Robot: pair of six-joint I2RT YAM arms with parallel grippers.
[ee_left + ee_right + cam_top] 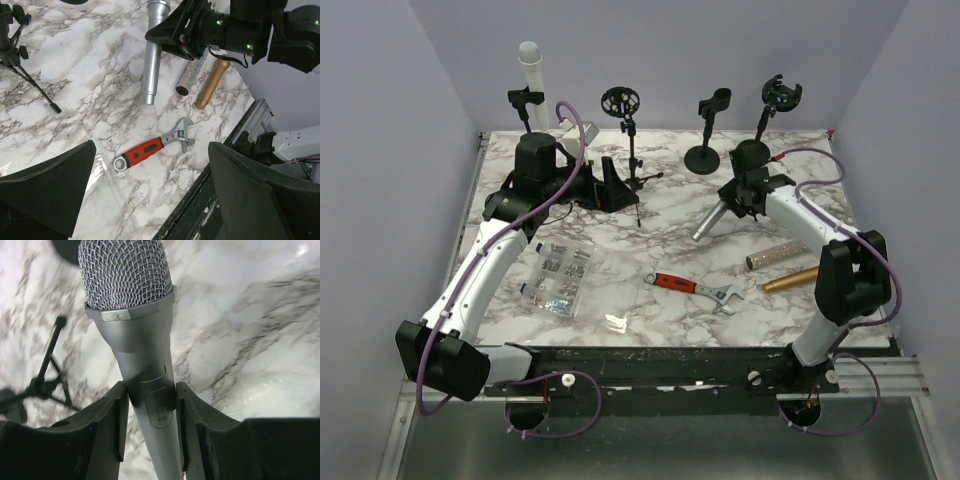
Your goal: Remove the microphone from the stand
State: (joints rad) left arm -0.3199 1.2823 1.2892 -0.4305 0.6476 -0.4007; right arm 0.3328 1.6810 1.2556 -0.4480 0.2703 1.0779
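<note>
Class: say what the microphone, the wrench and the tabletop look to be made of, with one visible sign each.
Microphone: likely metal, with a matte silver body and a woven wire-mesh head. Wrench: shiny steel-looking ends; the red grip is probably rubber or plastic. Tabletop: marble look, grey veins on white; possibly only a printed surface.

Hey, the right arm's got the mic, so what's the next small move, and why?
Probably lower the mic flat onto the bare table, then open. The right gripper is shut on its body. The mic hangs tilted, its tail low near the marble, clear of the stands. The wrench lies further forward.
</note>
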